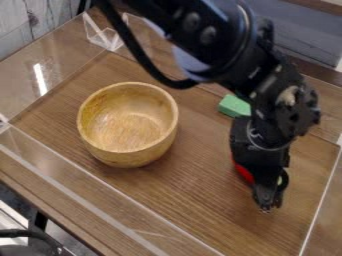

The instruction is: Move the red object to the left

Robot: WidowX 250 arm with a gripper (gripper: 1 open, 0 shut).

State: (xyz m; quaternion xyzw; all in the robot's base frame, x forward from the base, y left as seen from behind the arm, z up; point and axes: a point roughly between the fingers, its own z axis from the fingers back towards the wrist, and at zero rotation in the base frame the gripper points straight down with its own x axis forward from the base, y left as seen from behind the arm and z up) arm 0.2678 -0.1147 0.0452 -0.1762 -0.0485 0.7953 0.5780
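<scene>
The red object [243, 172] shows only as a small glossy red patch on the wooden table, right of centre; the rest is hidden behind the black gripper. My gripper [265, 193] points steeply down right over it, one dark fingertip [269, 203] low near the table just to the right of the red patch. The jaws stand open and I see nothing clamped between them. Whether a finger touches the red object I cannot tell.
A wooden bowl [128, 122] stands left of centre. A flat light-green block [234, 104] lies behind the gripper, partly covered by the arm. Clear plastic walls [80, 190] run along the front and left edges of the table [160, 190].
</scene>
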